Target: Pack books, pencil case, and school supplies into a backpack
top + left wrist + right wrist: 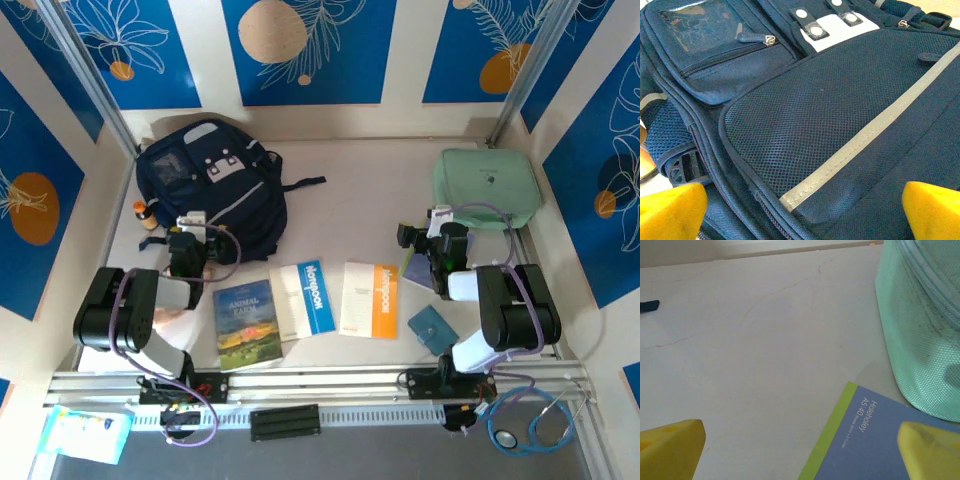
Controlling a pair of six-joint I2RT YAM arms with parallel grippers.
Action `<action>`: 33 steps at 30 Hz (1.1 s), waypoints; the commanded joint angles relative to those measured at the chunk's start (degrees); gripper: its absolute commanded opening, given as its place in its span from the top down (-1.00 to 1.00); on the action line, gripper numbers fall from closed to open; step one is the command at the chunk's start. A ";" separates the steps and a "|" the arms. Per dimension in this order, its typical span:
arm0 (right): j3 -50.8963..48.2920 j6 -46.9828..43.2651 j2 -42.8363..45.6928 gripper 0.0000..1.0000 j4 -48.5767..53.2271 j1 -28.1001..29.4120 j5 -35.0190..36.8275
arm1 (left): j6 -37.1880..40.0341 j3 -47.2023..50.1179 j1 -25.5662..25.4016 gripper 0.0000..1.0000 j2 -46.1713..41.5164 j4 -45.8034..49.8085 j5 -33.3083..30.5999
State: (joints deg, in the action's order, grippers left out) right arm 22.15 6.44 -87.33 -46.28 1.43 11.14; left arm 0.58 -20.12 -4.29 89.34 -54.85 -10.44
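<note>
One navy mesh-fronted backpack (215,195) lies far left under the left gripper (801,212), fingers spread wide, empty. Three thin paperback books (305,297) lie in a row near front, one square teal booklet (432,328) beside them. The right gripper (800,452), equally wide, hangs over a flat notebook (875,440), perhaps card-covered, by one rounded mint case (925,330)

One camera hangs high above and behind the near edge of the table (350,190), looking steeply down on the whole top, with the backpack (215,195) at far left. The left wrist camera sits very close over the backpack's front, facing along its fabric; both views share that front. The right wrist camera, well right of the backpack, looks low and close across the table toward the mint-green case (925,330), which the overhead view also takes in.
</note>
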 commanded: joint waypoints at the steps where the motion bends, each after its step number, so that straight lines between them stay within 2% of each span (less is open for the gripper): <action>1: 0.96 0.42 0.06 -0.99 -1.56 -0.11 0.54 | 0.91 -0.53 -0.19 -0.99 0.35 -0.59 1.46; 24: 0.86 0.52 0.14 -0.98 -1.57 -0.55 -0.42 | 1.31 -0.95 -0.19 -0.99 0.33 0.18 2.79; 26: 0.94 0.13 0.15 -0.91 -1.68 -0.78 -1.87 | 1.35 -0.87 -0.19 -0.99 0.30 0.02 2.79; 30: 1.30 -0.24 1.68 -0.86 0.21 -0.08 -0.69 | 1.44 -0.50 -0.19 -0.99 0.22 -0.51 2.83; 33: 3.00 -1.39 7.07 -0.88 7.40 1.51 1.80 | 1.48 0.96 -0.19 -1.00 -0.79 -2.67 3.25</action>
State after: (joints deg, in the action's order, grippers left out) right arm 22.33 6.31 -85.03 -43.31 1.78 10.96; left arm 1.65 -20.08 -4.29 89.34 -54.96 -8.69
